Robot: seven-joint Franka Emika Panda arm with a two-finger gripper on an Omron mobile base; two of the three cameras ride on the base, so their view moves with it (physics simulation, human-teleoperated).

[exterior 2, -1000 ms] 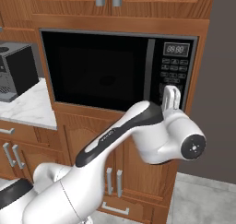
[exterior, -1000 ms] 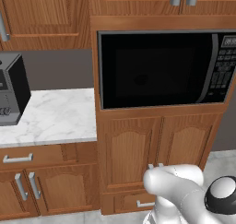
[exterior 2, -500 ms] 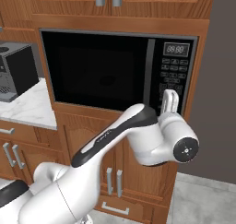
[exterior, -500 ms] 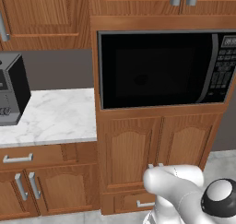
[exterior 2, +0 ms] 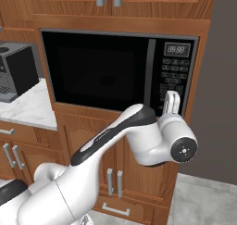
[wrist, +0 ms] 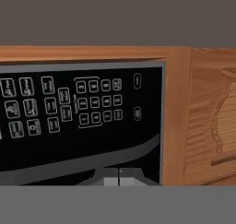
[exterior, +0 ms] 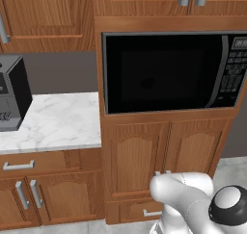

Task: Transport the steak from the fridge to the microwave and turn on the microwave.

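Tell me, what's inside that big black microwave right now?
The microwave door is closed, and its dark glass shows only a faint dark shape inside, likely the steak. The robot's fingers sit together at the keypad beside it.

- Tool [exterior 2: 171,102] raised upright just in front of the keypad [exterior 2: 172,83] at the right side of the microwave [exterior 2: 115,71]; fingers closed together, almost no room between tips and panel.
- Microwave door [exterior: 164,71] shut flat, barring any way inside.
- Wooden cabinet frame [exterior 2: 199,80] close on the right of the keypad, hemming in movement that way.
- Open air in front of the lower cabinet doors [exterior: 164,158], apart from the arm's own bulk.
- Marble tabletop [exterior: 53,120] to the left bare toward the microwave side, with a black appliance [exterior: 12,93] blocking its far left end.
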